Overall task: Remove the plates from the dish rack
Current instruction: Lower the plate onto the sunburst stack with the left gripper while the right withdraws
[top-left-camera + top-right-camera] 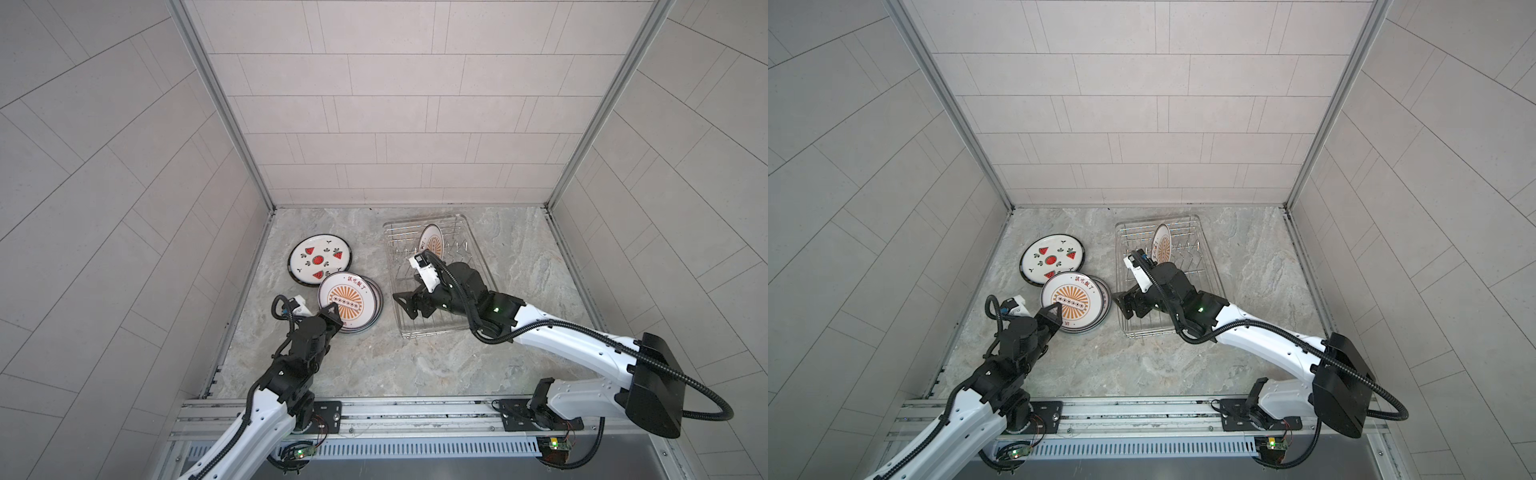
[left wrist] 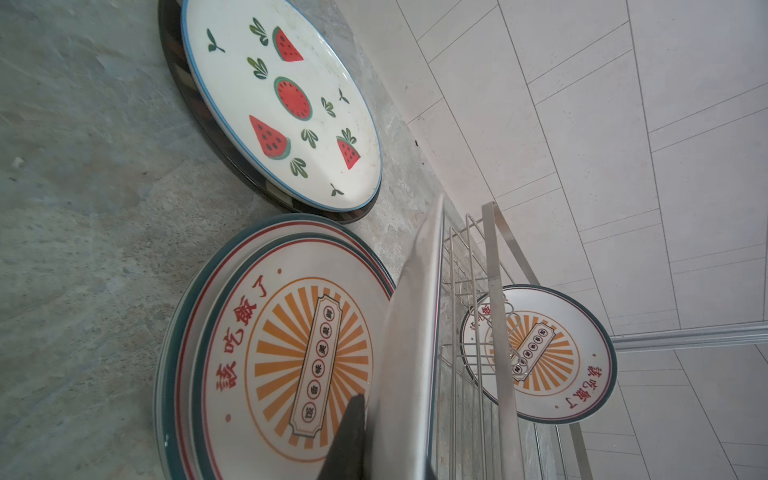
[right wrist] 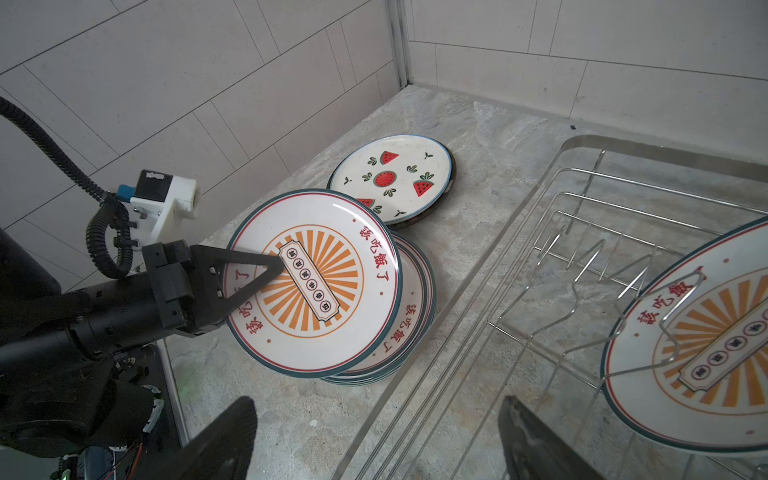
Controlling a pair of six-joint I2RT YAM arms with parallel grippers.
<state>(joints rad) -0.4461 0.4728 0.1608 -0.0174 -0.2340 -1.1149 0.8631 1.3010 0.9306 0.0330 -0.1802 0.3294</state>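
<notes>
The left end effector [image 3: 274,266] is clamped on a sunburst plate [image 3: 332,291], tilted over the stack [image 3: 415,309] toward the table [image 3: 498,133] left edge. The right end effector [image 3: 376,403] hangs wide open and empty over the rack [image 3: 665,150], beside the last plate [image 3: 640,386]. Let go while apparently not seated, the sunburst plate may slide off the stack.

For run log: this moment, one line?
left tool: shut on sunburst plate | right tool: open at dish rack | remaining: racked plate

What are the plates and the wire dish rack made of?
Plates: probably glazed ceramic; the glossy white faces catch the light and carry printed patterns. Dish rack: looks like polished metal wire, maybe steel; the bars are thin, silvery and shiny.
</notes>
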